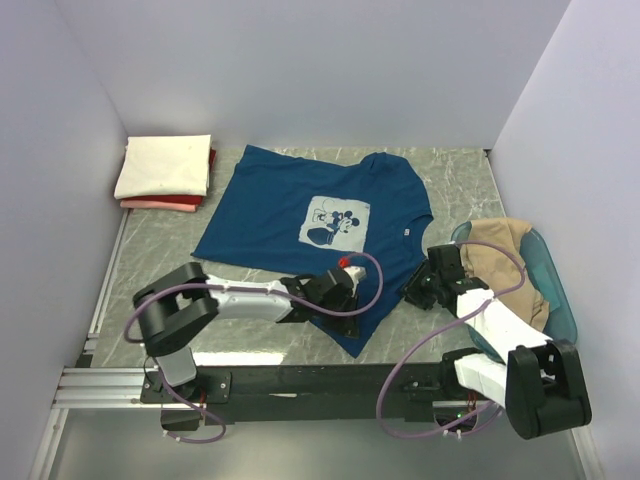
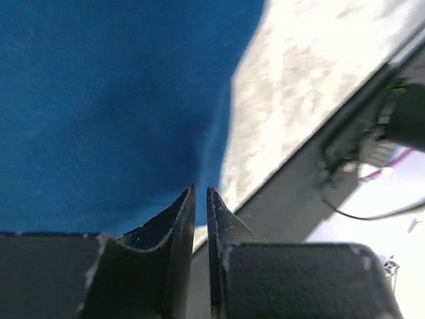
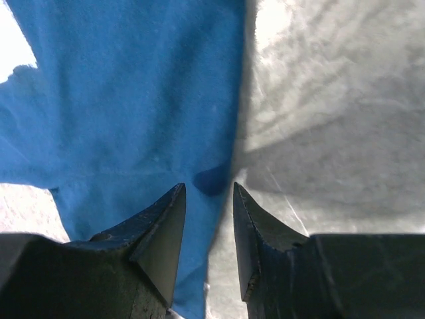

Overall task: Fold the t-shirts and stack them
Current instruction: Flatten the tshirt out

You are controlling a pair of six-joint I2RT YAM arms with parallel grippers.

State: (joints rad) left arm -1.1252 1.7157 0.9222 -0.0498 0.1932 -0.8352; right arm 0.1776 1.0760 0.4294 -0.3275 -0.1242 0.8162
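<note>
Left claw [image 2: 201, 191] is parted just a crack at the near edge of the blue t-shirt [image 1: 290, 195], which lies flat on the bench [image 1: 455, 180]. Right claw [image 3: 207, 189] gapes wider over that shirt's side edge.

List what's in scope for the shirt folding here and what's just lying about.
Job:
- blue cartoon-print t-shirt, spread flat
- folded cream t-shirt, top of the stack
- red t-shirt under it
- tan t-shirt, bunched in the tub

Lying about:
- teal plastic tub
- marble tabletop
</note>
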